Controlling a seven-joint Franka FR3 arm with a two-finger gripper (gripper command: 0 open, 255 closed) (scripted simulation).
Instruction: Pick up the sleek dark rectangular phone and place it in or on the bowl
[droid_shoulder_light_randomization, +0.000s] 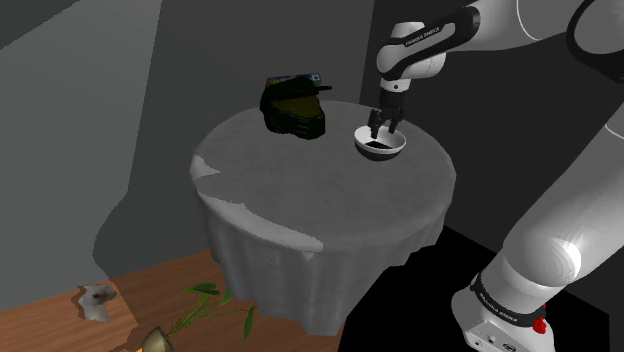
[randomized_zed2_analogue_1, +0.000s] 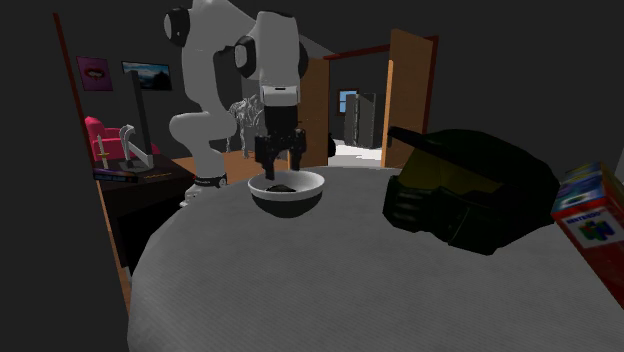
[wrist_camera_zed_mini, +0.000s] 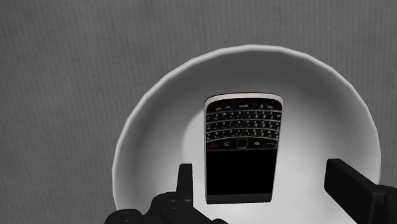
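A dark rectangular phone (wrist_camera_zed_mini: 243, 146) with a small keyboard lies flat inside the white bowl (wrist_camera_zed_mini: 153, 121), screen side up. My gripper (wrist_camera_zed_mini: 261, 168) hovers just above it with the fingers (wrist_camera_zed_mini: 185, 181) apart, one on each side of the phone and neither touching it. In the shoulder view the bowl (droid_shoulder_light_randomization: 401, 147) stands near the table's far right edge, the gripper (droid_shoulder_light_randomization: 385, 125) pointing straight down into it over the dark phone (droid_shoulder_light_randomization: 377, 146). The second exterior view has the gripper (randomized_zed2_analogue_1: 278, 160) above the bowl (randomized_zed2_analogue_1: 300, 200), the phone (randomized_zed2_analogue_1: 280, 186) a dark patch inside.
A dark green and black helmet (droid_shoulder_light_randomization: 293, 105) (randomized_zed2_analogue_1: 470, 195) sits on the round cloth-covered table (droid_shoulder_light_randomization: 300, 200), to the shoulder view's left of the bowl. A colourful game box (randomized_zed2_analogue_1: 590, 215) stands behind the helmet. A leafy plant (droid_shoulder_light_randomization: 205, 300) lies on the wooden floor below.
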